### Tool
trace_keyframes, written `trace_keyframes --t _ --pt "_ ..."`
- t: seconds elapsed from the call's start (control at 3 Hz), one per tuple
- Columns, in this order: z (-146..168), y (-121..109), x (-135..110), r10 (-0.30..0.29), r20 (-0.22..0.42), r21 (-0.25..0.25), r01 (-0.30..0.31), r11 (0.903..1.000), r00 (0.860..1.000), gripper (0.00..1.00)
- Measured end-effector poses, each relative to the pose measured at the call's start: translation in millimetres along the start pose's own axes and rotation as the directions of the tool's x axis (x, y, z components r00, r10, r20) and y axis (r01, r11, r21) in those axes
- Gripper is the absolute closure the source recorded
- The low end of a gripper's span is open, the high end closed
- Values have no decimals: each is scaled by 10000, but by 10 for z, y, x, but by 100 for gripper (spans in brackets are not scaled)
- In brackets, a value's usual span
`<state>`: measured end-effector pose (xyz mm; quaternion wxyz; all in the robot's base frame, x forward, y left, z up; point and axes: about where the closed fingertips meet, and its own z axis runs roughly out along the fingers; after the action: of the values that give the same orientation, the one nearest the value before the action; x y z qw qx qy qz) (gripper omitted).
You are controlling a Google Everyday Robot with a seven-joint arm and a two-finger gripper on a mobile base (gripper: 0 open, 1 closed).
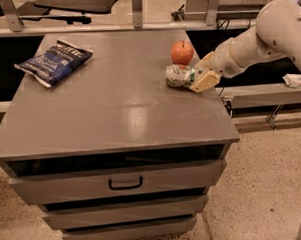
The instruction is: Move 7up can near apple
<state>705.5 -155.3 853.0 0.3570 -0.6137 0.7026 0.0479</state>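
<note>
The 7up can (178,76) lies on its side on the grey cabinet top (121,105), silvery with green bands, just in front of the red-orange apple (182,52) and nearly touching it. My gripper (196,77) reaches in from the right on a white arm and is shut on the can's right end, its tan fingers (204,80) on either side of it. The apple stands upright with its stem up, near the right rear of the top.
A dark blue chip bag (55,62) lies at the rear left of the top. The cabinet has drawers below with a handle (125,183). Its right edge is close to the gripper. Metal rails and shelving stand behind.
</note>
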Motion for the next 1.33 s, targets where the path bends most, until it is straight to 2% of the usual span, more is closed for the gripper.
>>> trace_keyframes --t 0.33,0.67,1.0,1.33 --pt "19 -305 43 -193 -13 204 193 9996 9998 100" --pt "27 -360 68 -133 -16 108 133 9999 9999 100" --pt "118 -353 95 -19 -12 -144 19 9999 10000 84" --pt "190 -352 98 17 -11 -316 -18 9995 10000 60"
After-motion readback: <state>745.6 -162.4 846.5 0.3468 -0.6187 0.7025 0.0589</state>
